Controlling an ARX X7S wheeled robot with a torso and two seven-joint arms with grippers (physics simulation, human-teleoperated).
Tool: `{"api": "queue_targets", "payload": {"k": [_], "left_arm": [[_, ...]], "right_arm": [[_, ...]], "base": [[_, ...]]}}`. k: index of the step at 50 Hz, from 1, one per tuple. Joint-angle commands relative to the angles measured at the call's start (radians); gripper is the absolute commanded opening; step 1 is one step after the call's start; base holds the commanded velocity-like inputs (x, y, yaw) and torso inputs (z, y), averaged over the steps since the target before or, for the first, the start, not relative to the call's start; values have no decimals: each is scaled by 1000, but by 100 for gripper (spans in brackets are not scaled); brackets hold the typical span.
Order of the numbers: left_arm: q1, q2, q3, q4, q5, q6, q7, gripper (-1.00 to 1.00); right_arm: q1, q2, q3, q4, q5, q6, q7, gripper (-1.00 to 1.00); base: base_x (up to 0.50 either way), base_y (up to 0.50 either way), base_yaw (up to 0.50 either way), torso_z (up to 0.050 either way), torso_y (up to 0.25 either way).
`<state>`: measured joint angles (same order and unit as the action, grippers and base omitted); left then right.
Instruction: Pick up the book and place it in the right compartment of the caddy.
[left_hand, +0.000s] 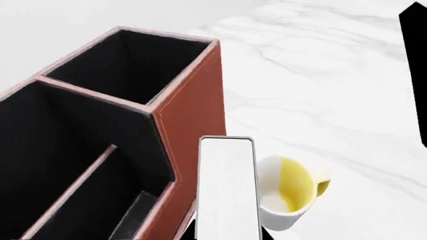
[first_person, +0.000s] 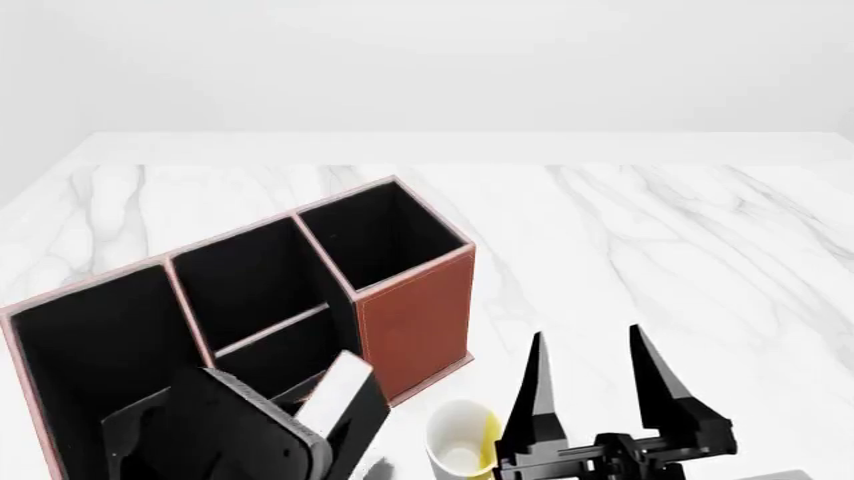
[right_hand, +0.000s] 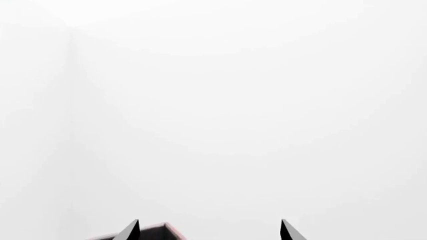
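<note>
The caddy (first_person: 414, 310) is reddish-brown with a black interior and stands left of centre on the marble table. Its right compartment (first_person: 384, 238) is the tallest end section; it also shows in the left wrist view (left_hand: 127, 65). My left gripper (first_person: 320, 420) is shut on the book (first_person: 340, 385), whose white page edges show in the left wrist view (left_hand: 227, 190). It holds the book tilted in front of the caddy's tall end, beside the outer wall. My right gripper (first_person: 594, 375) is open and empty, fingers upright, to the right of the mug. In the right wrist view, the right gripper (right_hand: 210, 231) faces blank wall.
A white-and-yellow mug (first_person: 461, 445) stands on the table just in front of the caddy's right end, between the two grippers; it also shows in the left wrist view (left_hand: 287, 192). The marble table (first_person: 667, 230) stretches away right and back. A caddy corner (right_hand: 157, 232) shows in the right wrist view.
</note>
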<state>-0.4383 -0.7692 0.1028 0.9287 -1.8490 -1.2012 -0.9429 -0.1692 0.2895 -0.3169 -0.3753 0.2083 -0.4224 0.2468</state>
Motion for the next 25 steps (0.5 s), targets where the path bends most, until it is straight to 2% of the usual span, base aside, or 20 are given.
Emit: {"api": "queue_targets", "payload": {"k": [1, 8, 14, 18, 21, 25], "left_arm": [[-272, -8, -189, 116, -495, -22, -346, -100], [-447, -65, -167, 78, -509, 14, -402, -100], [-703, -96, -84, 35, -534, 57, -431, -100], [-784, -49, -79, -55, -442, -7, -382, -100], [-809, 46, -75, -174, -295, -107, -285, -100], [-898, 126, -52, -224, -232, -140, -223, -100]], "right_arm": [[0, -15, 14, 3, -23, -5, -17, 100], [0, -12, 10, 8, -27, -8, -15, 100], [-2, -11, 6, 9, -30, -8, -13, 100], [0, -10, 5, 13, -27, -11, -13, 100], [3, -8, 6, 10, -25, -5, -9, 100], [7, -8, 4, 15, -23, -4, -9, 100]], "base": [[0, 0, 0, 0, 0], [0, 0, 0, 0, 1], [0, 0, 0, 0, 0], [0, 0, 0, 0, 0], [0, 0, 0, 0, 0], [0, 0, -1, 0, 3]]}}
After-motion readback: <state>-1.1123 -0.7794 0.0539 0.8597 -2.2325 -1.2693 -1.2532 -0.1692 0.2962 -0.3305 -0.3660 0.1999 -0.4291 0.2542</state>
